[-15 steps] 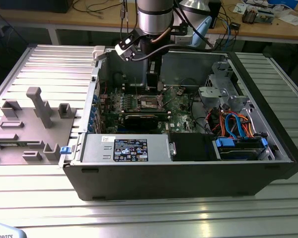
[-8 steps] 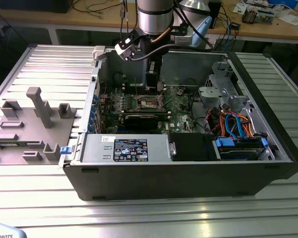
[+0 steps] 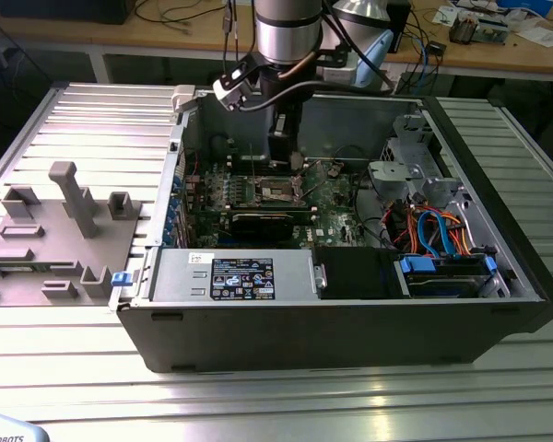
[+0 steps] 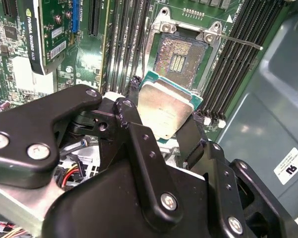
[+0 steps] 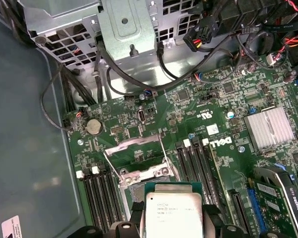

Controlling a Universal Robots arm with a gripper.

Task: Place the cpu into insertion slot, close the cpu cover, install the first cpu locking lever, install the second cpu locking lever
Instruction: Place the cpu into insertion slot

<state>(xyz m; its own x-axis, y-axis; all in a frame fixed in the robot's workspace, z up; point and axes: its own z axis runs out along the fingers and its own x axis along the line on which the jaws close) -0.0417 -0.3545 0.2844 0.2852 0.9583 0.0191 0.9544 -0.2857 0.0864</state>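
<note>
Open computer case (image 3: 304, 331) is seen lying on a ribbed metal table (image 3: 101, 110). Grey moulded fixtures (image 3: 69, 198) are noted beside it, at the exterior view's left. Inside the case, a labelled silver box (image 3: 240, 276) and blue cables (image 3: 433, 230) are seen. In the first wrist view, a finned heatsink (image 5: 269, 128) and a coin cell (image 5: 93, 127) are noted on the green board (image 5: 124, 119). Long black memory slots (image 4: 233, 64) are recorded in the second wrist view.

The computer case (image 3: 350, 322) lies on the table (image 3: 258, 405), with a fixture block (image 3: 46, 249) beside it toward the exterior view's left edge. Inside the case, the cpu (image 4: 164, 109), held in the hand (image 4: 161, 124), hangs near the insertion slot (image 4: 178, 57), apart from it.
</note>
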